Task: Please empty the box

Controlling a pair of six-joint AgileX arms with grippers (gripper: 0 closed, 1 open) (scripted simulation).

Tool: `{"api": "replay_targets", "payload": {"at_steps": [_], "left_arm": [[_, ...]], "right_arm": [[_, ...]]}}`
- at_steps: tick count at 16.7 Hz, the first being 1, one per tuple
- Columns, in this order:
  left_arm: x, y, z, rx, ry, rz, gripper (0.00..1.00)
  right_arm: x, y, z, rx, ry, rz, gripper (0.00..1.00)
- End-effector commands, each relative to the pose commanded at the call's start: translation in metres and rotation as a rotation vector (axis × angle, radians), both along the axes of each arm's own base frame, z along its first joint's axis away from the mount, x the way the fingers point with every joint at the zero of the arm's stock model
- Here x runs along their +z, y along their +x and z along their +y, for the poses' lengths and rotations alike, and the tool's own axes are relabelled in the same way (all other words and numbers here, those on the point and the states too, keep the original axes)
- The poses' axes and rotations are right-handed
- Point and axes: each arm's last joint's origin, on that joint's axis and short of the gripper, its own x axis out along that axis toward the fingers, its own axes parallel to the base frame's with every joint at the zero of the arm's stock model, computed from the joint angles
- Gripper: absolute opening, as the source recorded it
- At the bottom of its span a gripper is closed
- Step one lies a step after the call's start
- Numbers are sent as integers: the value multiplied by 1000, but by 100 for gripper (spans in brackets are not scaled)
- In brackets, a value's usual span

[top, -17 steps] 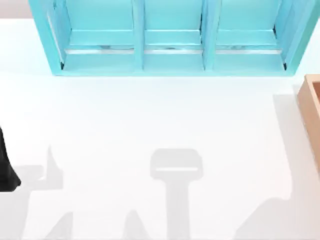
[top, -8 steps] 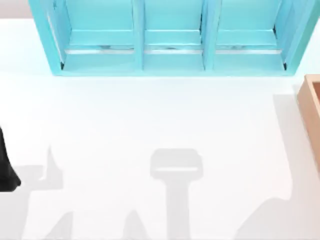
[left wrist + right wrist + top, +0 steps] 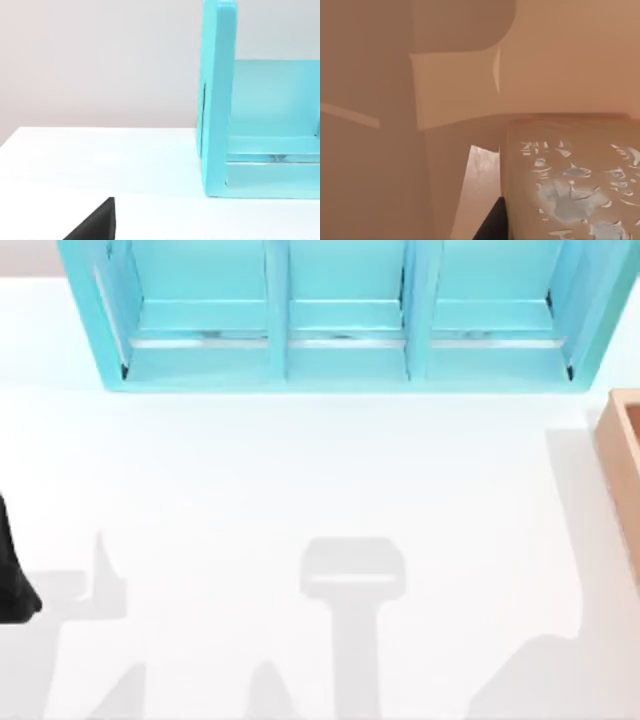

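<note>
At the far left edge of the top view, the left arm [image 3: 12, 570] shows as a dark shape over the white table [image 3: 300, 470], parked well apart from the box. In its wrist view a dark wedge of the left gripper [image 3: 97, 222] sits low over the tabletop. Whether this gripper is open or closed cannot be told. Ahead of it and off to one side stands the end panel of the turquoise shelf unit [image 3: 340, 340], upright on the table, with a shelf board visible inside.

Further right in the top view, the shelf unit spans the far side of the table and shows three compartments side by side. Grey shadows of the arms lie across the near half of the table, between the two arms.

At the right edge of the top view stands the box [image 3: 622, 455], a light tan open-topped crate cut off by the frame. It is near the right end of the shelf unit and apart from it.

The right wrist view looks at the tan inner walls of the box from close by. A dark tip of the right gripper [image 3: 492, 225] sits low among those walls. Just beside it lies a tan block [image 3: 570, 185] with pale blue-grey flecks on its face. Whether the tip touches the block cannot be told, nor whether this gripper is open, closed or gripping anything.
</note>
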Motion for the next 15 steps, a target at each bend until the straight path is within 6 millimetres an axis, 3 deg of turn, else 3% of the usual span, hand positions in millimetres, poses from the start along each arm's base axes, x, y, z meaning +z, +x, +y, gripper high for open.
{"api": "replay_targets", "payload": {"at_steps": [3, 11, 15], "left_arm": [[0, 0, 0, 0, 0, 0, 100], [0, 0, 0, 0, 0, 0, 100], [0, 0, 0, 0, 0, 0, 100]], "right_arm": [[22, 5, -2, 1, 1, 1, 0], [115, 2, 0, 3, 2, 6, 0], [127, -1, 1, 3, 0, -1, 0]]}}
